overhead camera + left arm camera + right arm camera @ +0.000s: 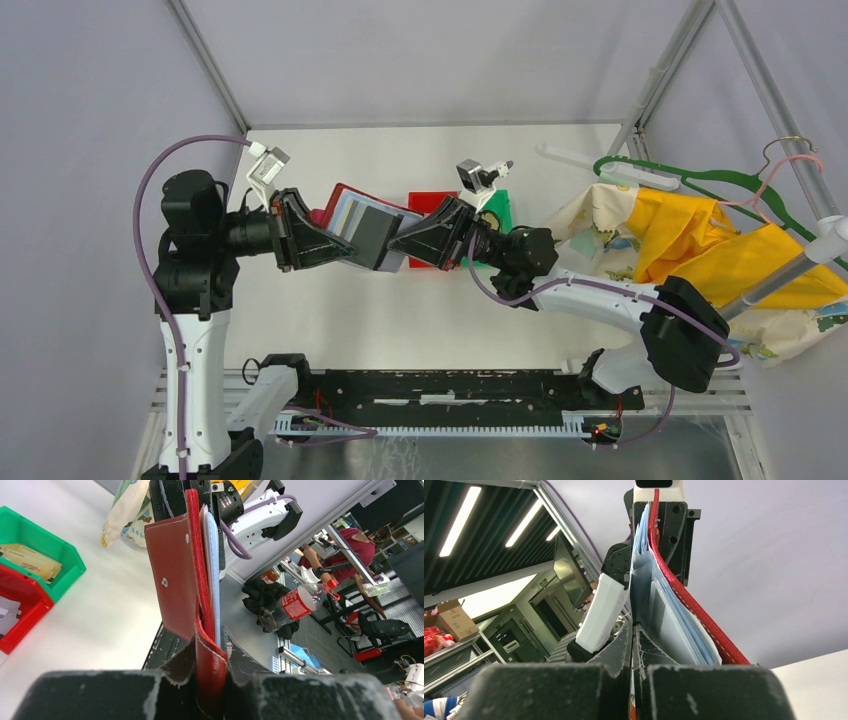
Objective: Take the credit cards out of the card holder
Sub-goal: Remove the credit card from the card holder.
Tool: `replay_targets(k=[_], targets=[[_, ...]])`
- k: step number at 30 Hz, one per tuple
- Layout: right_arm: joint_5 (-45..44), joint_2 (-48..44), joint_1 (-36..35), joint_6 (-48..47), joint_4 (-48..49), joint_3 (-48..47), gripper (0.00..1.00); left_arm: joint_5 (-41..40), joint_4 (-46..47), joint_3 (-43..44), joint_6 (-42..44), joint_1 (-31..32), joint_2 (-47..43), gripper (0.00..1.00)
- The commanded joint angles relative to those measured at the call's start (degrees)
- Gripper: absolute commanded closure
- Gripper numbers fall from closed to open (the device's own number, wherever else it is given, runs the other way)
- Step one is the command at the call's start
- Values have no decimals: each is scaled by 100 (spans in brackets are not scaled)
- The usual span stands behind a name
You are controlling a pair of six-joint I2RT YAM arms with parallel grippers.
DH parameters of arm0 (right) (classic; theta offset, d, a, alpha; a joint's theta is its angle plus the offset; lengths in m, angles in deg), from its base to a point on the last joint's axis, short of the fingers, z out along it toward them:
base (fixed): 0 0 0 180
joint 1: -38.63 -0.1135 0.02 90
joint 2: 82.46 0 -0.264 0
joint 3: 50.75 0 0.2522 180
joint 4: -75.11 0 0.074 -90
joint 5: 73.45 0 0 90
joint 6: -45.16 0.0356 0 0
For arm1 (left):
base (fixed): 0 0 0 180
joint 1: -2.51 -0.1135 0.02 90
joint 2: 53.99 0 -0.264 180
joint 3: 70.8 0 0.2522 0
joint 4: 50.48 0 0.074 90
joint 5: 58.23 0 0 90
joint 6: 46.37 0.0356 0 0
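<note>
Red card holder (175, 580) in left hand (210, 666); right hand (632, 642) closed, maybe gripping.

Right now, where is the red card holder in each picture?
Top external: the card holder is in the middle of the picture.
Left wrist: centre, upright, pinched in the left claw.
Right wrist: centre, standing above the shut right claw.
Landmark: the green bin, right of the holder from above, far left in the left wrist view, absent from the right wrist view.
</note>
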Motion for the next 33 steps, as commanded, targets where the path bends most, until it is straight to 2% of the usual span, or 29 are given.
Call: replay_targets(k=[1, 9, 10, 11, 12, 15, 21, 24, 27, 33], targets=[[91, -206, 99, 24, 467, 37, 100, 206, 195, 319, 177, -27, -77, 83], [171, -123, 96, 83, 395, -183, 98, 194, 203, 307, 177, -28, -96, 82], [186, -120, 91, 108, 403, -186, 89, 191, 197, 306, 189, -26, -98, 83], [189, -112, 75, 135, 405, -202, 74, 169, 207, 289, 198, -26, -112, 85], [169, -94, 51, 141, 410, -221, 67, 111, 202, 260, 214, -28, -127, 89], [170, -31, -39, 40, 315, -394, 63, -67, 206, 219, 220, -26, -147, 98], [167, 66, -84, -52, 24, -615, 72, -107, 203, 249, 229, -26, -137, 98], [222, 80, -77, -37, 6, -603, 83, -157, 205, 244, 229, -32, -145, 98], [340, -23, -37, -88, -46, -457, 98, -213, 209, 233, 253, -29, -118, 98], [653, -427, 458, -223, -395, 45, 100, -458, 213, 246, 327, -26, 23, 96]])
